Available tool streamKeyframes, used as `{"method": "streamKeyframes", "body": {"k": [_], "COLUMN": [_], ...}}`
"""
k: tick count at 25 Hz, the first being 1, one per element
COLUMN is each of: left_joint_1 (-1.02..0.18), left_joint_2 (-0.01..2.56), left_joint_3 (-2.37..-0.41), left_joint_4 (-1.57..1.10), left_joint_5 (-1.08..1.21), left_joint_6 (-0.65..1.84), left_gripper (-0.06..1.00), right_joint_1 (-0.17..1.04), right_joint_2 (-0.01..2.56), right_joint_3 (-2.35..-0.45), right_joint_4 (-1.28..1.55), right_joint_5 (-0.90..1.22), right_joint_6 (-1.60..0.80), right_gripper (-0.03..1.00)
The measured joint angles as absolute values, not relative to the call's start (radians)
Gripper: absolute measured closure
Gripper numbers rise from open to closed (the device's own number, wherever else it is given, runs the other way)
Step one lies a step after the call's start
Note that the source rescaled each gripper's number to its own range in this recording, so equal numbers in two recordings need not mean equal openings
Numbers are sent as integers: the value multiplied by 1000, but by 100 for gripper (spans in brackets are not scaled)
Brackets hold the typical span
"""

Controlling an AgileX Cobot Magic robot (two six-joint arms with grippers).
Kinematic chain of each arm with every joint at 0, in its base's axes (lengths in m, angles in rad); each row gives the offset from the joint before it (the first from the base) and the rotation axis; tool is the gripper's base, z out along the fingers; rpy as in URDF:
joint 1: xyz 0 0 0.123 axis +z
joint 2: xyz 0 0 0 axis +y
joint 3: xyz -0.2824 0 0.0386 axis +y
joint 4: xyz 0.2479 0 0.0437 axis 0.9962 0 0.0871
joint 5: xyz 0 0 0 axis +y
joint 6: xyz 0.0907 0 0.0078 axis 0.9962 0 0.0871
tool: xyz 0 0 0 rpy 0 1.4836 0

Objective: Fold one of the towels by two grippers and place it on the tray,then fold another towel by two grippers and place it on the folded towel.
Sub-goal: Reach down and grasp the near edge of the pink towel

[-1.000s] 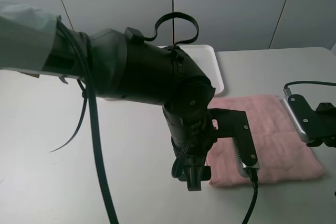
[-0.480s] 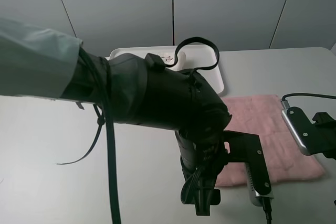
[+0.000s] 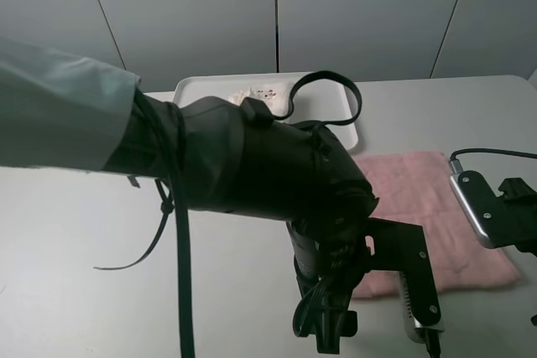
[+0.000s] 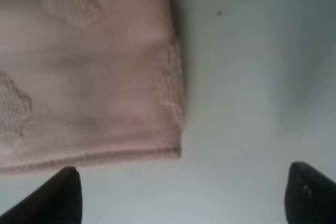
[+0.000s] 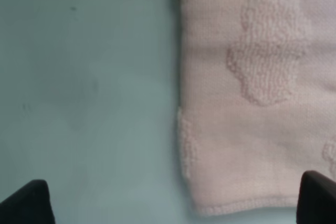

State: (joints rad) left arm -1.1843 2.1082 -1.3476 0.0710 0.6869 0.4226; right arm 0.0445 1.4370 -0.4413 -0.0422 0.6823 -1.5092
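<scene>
Two towels show from the high camera. The pink towel (image 3: 432,199) lies flat on the table (image 3: 84,249) at the right. The cream towel (image 3: 256,94) sits as a small bundle on the tray (image 3: 201,88) at the back. The bulky left arm (image 3: 252,165) reaches across the middle and hides the pink towel's left edge and much of the tray. Its cable (image 3: 178,291) hangs down in front. The right arm (image 3: 503,211) stands over the towel's right edge. Grey wall (image 3: 193,14) panels close the back.

From the left wrist, one corner of the pink towel fills the upper left of the picture, flat on the table. The left end effector (image 4: 186,198) is spread wide. Its black fingertips (image 4: 63,198) stand far apart, with the towel's corner and bare table showing between them. They pinch nothing.

From the right wrist, another corner of the pink towel lies flat, with its embossed pattern clear and bare table beside it. The right end effector (image 5: 172,203) is also spread wide, with its tips at either side of that corner and nothing between them but cloth and table.
</scene>
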Motion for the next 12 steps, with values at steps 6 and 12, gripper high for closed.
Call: {"method": "streamKeyframes", "body": {"k": [6, 12], "left_joint_1": [-1200, -1200], "left_joint_2": [2108, 2172], "left_joint_3": [-1348, -1451], "left_joint_4": [84, 95], "left_joint_5": [681, 767], "left_joint_6": [406, 365], "left_gripper": [-5, -5], "right_joint_1": [45, 45], "right_joint_2": [1437, 1437], "right_joint_3": [-441, -441], "right_joint_4": [-42, -42], "right_joint_5": [678, 676], "right_joint_6": [-1507, -1501], "right_gripper": [-3, -3]}}
